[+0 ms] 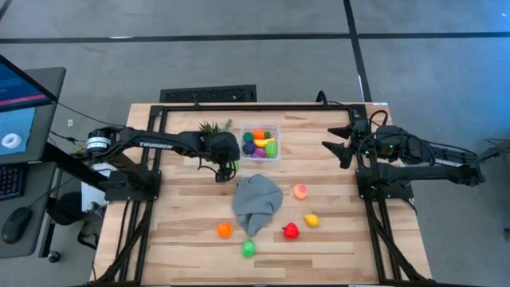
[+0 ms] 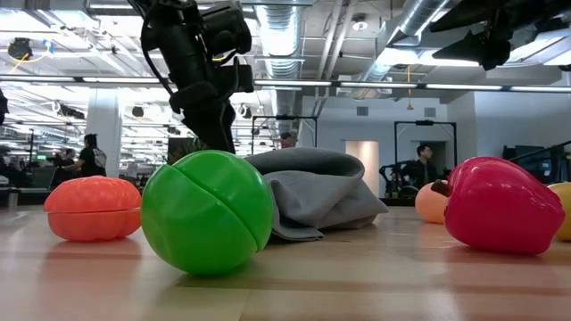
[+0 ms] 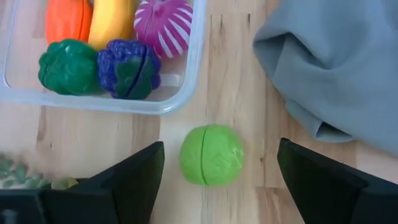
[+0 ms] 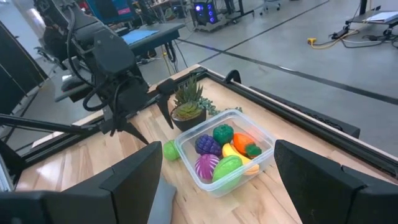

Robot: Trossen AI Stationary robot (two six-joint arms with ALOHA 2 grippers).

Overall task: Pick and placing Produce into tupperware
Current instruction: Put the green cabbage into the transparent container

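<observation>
- Near edge: a green ball (image 1: 249, 248), an orange piece (image 1: 225, 230), a red pepper (image 1: 291, 231) and a yellow piece (image 1: 311, 220) lie loose on the table (image 1: 335, 247), well apart from the tupperware (image 1: 260, 142).
- Middle: a crumpled grey cloth (image 1: 257, 202) lies between these pieces and the container; a peach-coloured piece (image 1: 300, 191) sits just beside it.
- Left gripper (image 3: 217, 186): jaws open, straddling a light-green piece (image 3: 211, 154) on bare wood between container rim and cloth.
- Far edge: the tupperware holds a banana (image 3: 112, 22), grapes (image 3: 129, 67) and other produce; a potted plant (image 4: 189, 102) stands beside it.
- Right gripper (image 1: 333, 146): open, hanging clear over bare table at the right side.
</observation>
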